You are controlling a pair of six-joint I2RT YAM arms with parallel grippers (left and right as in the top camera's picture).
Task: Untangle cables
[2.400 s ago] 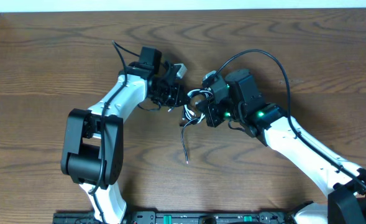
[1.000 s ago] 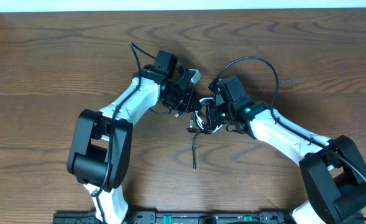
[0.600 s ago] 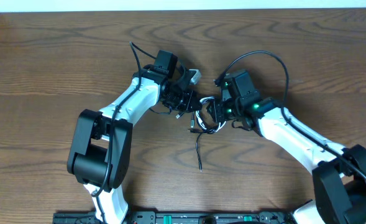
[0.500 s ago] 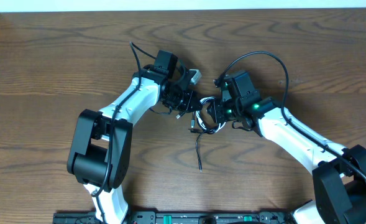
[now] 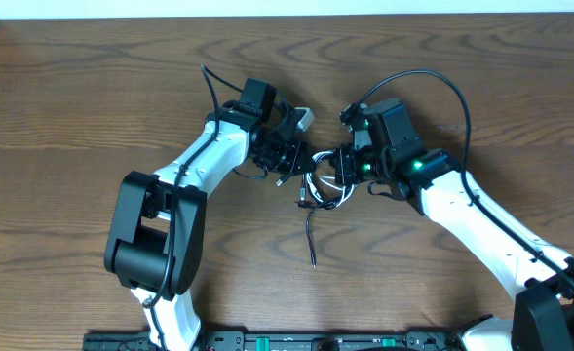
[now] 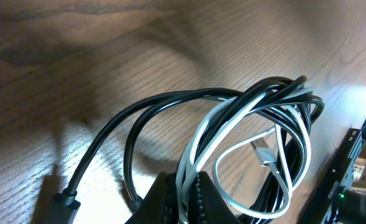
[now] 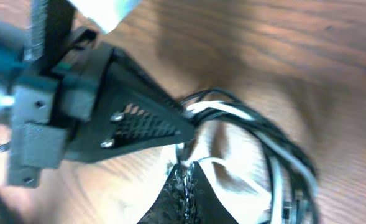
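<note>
The black two-finger left gripper (image 5: pixel 291 156) and the black two-finger right gripper (image 5: pixel 337 168) are meeting at a tangled bundle of thin black and white cables (image 5: pixel 318 192), which is held up above the brown wood-grain table (image 5: pixel 72 97). One black end is trailing toward the arms' bases.

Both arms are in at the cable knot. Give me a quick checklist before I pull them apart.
1. Left gripper holds a strand: ok, shut on the thin white cable.
2. Right gripper holds a strand: cannot tell. It is shut at the bundle, but its wrist view is blurred.
3. Cables separated: not ok. The thin black cable and the white one loop through each other.
4. Black cable's free end: ok, it trails loose over the wooden table.
5. Room between the grippers: not ok, their tips nearly meet over the bundle.
</note>
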